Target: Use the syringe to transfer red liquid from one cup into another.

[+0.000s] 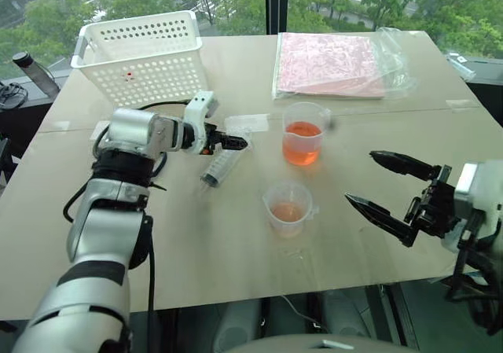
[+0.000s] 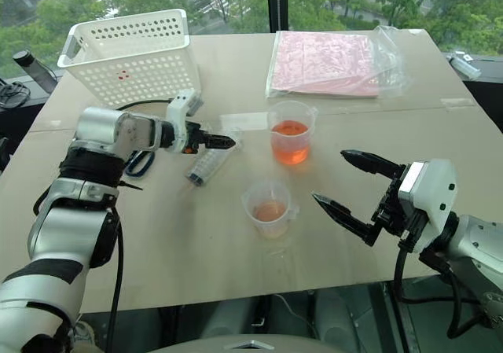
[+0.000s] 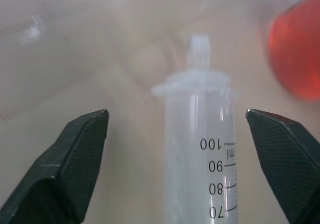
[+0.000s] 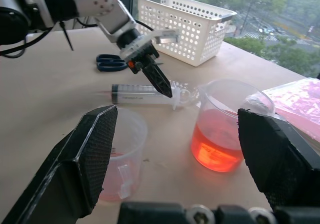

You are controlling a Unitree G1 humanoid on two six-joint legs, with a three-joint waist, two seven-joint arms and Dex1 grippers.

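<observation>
We see the pale wooden table with open surface along its near edge, in front of the two cups and between our arms. At the far left corner a white perforated plastic basket sits tilted near the edge, and at the far right a pink sheet in a clear plastic bag lies flat by the window side. Blue-handled scissors lie on the table behind our left arm.

The large clear plastic syringe with printed gradations lies flat on the table, left of the two cups. Our left gripper hovers just over its upper end with its black fingers spread wide on either side of the barrel, gripping nothing. Our right gripper hangs above the table's right part, well apart from the cups, its jaws wide open and empty.

The farther clear plastic measuring cup stands upright and holds a deep band of orange-red liquid, roughly half full. The nearer clear measuring cup stands upright just in front of it, apart from it, with a shallow orange tint at its base.
</observation>
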